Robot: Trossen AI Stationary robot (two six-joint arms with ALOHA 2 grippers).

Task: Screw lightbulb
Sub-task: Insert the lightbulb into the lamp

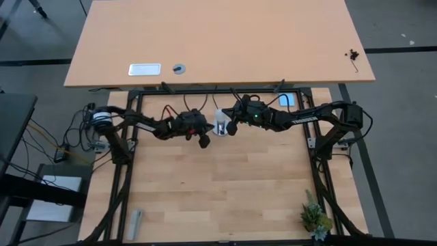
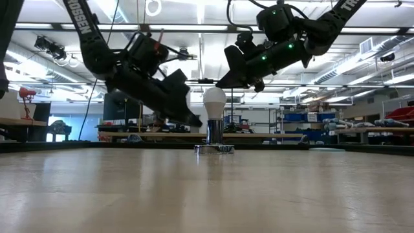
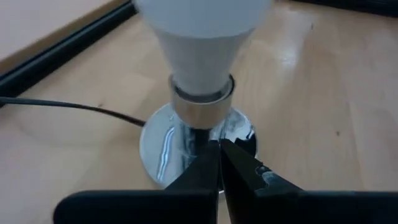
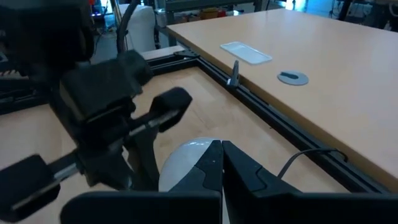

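Wooden counter (image 1: pixel 225 184) inside black frame. Lightbulb (image 2: pixel 215 100) upright in round silvery socket base (image 3: pixel 163 146), at counter's far middle, thin black cord (image 3: pixel 68 106) trailing off. Left tool (image 3: pixel 219 154) low beside socket, fingers pressed together, gripping nothing. Right tool (image 4: pixel 221 155) just above bulb dome, fingers together, empty.

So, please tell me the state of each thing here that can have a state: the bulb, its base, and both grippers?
lightbulb: upright, seated in the socket, not held.
socket base: flat on the table, cord attached.
left gripper: shut, empty, low beside the socket.
right gripper: shut, empty, just above the bulb.
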